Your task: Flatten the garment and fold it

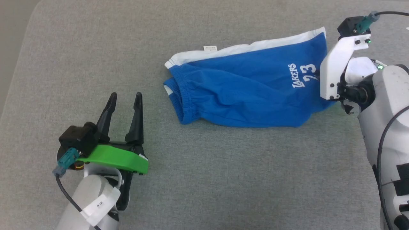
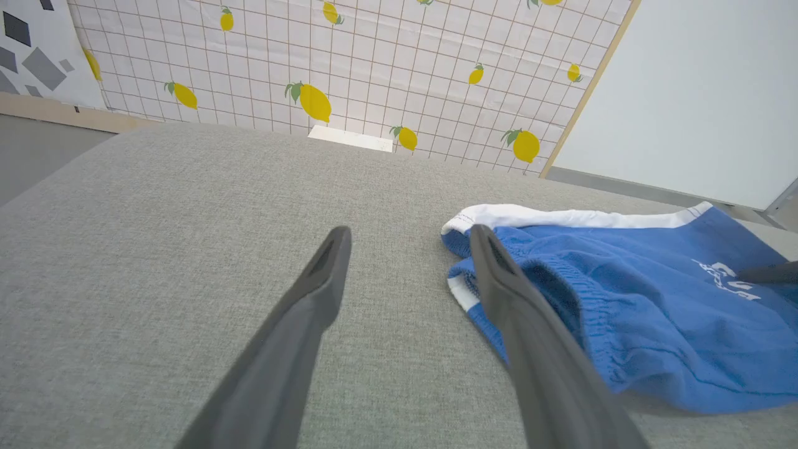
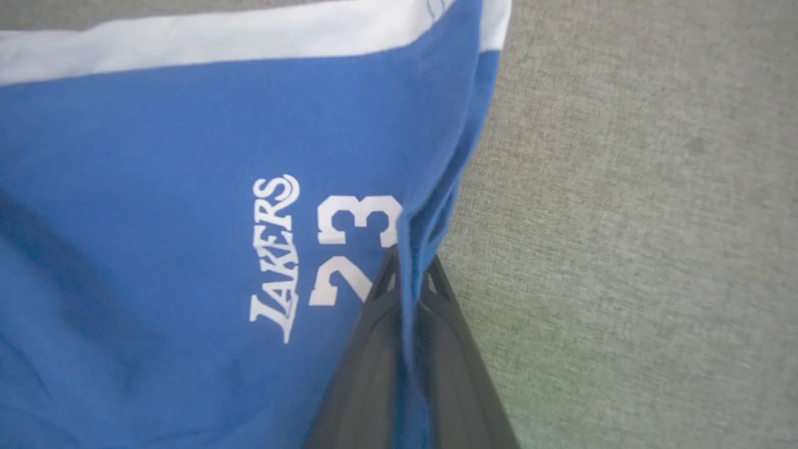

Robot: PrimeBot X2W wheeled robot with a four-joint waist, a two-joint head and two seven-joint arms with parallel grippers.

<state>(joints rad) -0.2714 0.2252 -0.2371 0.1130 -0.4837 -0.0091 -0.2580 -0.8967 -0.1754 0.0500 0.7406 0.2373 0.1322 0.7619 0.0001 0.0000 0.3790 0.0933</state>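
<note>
l fingers (image 1: 137,115) spread, apart from garment (image 1: 243,92) on grey surface (image 1: 223,175); r fingers (image 3: 361,374) pinching its hem by '23'.

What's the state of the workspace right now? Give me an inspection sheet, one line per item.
Surface: grey woven fabric surface, flat, no stains seen.
Job's things: bright blue basketball shorts with a white side stripe and "LAKERS 23" print, lying rumpled, not yet folded; small white tag at their far edge.
Clutter: nothing seen.
Pincers: left pincer open, apart from the shorts, near the elastic waistband; right pincer shut on a fold of the shorts beside the "23".
Cables: black cable at the left wrist; second black cable at the right wrist.
Surroundings: white lemon-print grid cloth and a plain pale panel beyond the surface.
</note>
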